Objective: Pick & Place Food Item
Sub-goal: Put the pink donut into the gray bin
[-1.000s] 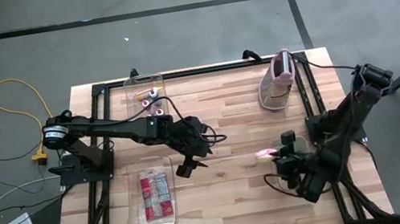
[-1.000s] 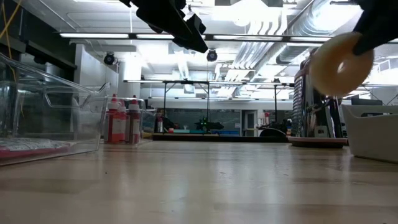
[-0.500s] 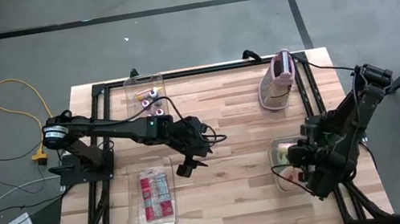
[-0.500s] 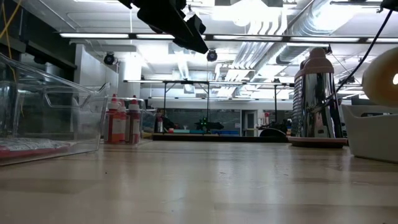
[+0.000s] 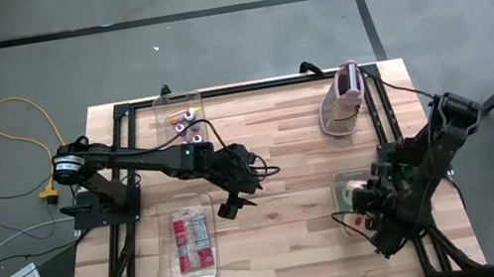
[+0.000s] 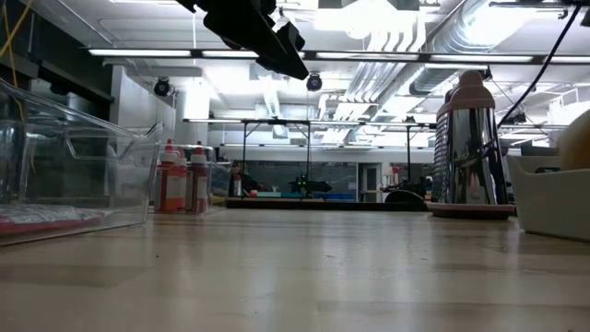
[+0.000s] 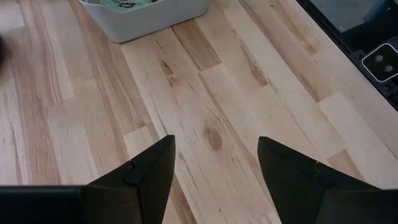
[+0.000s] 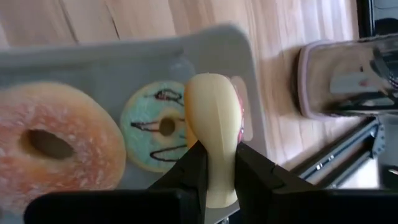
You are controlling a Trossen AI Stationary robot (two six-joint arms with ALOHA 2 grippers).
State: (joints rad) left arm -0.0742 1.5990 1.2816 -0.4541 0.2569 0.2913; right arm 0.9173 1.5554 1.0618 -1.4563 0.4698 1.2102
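My right gripper is shut on a pale donut with pink icing, which hangs over the grey bin at the table's right near side. A sugared donut and a teal-iced donut lie flat in the bin. In the low view the held donut shows above the bin's rim. My left gripper hangs open over the middle of the table, nothing between its fingers. My right gripper pinches the donut's ring between its two fingers, one on each flat face. The fingers slant down from the near right. The donut stands on edge over the bin; whether it touches the donuts below, I cannot tell.
A metal grater with a pink top stands at the far right, beyond the bin. A clear tray with a packaged item lies near left. A clear container with small bottles sits at the far edge. Bare wood lies between them.
My right gripper has carried the donut from beside the bin's left side toward the table's right edge and down over the bin. It has tipped steeply downward and rolled, and the donut now stands edge-on. It has stayed shut on the donut.
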